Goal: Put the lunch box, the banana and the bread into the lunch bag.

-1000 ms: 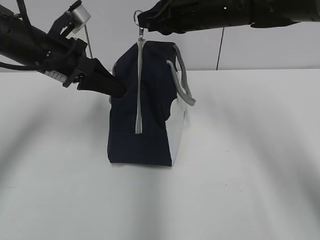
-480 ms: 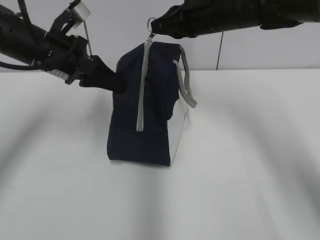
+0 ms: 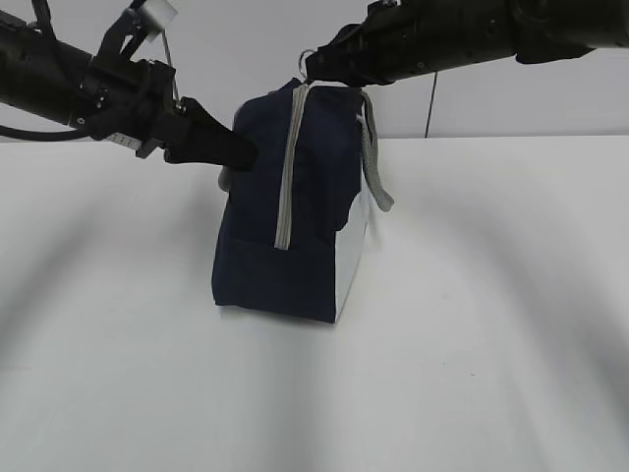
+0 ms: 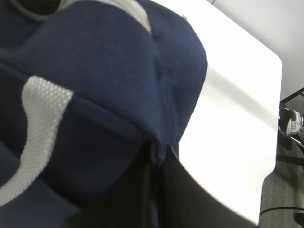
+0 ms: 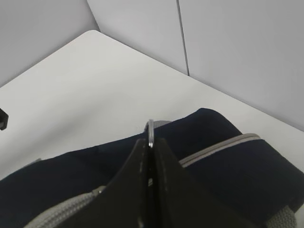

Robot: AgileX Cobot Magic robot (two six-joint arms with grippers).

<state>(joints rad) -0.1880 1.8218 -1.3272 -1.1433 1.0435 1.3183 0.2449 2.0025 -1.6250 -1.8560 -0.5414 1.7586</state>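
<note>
The navy lunch bag [image 3: 285, 246] with its white side panel stands on the table, leaning to the right at the top. Its grey zipper [image 3: 288, 167] runs closed down the facing end. My left gripper [image 3: 246, 157] is shut on a fold of the bag's fabric [image 4: 109, 71] at the upper left corner, and its own view shows that pinch [image 4: 159, 156]. My right gripper [image 3: 314, 67] is shut on the zipper's ring pull [image 5: 150, 129] above the bag's top. The lunch box, the banana and the bread are out of view.
A grey webbing handle [image 3: 375, 167] hangs down the bag's right side. The white table [image 3: 491, 324] spreads around the bag. Its rounded corner [image 4: 273, 61] and the floor beyond show in the left wrist view. A grey wall [image 3: 491, 108] stands behind.
My right gripper has carried the ring pull to the right and slightly down. The bag's top has leaned right with it. My left gripper moved only slightly, still pinching the fabric.
</note>
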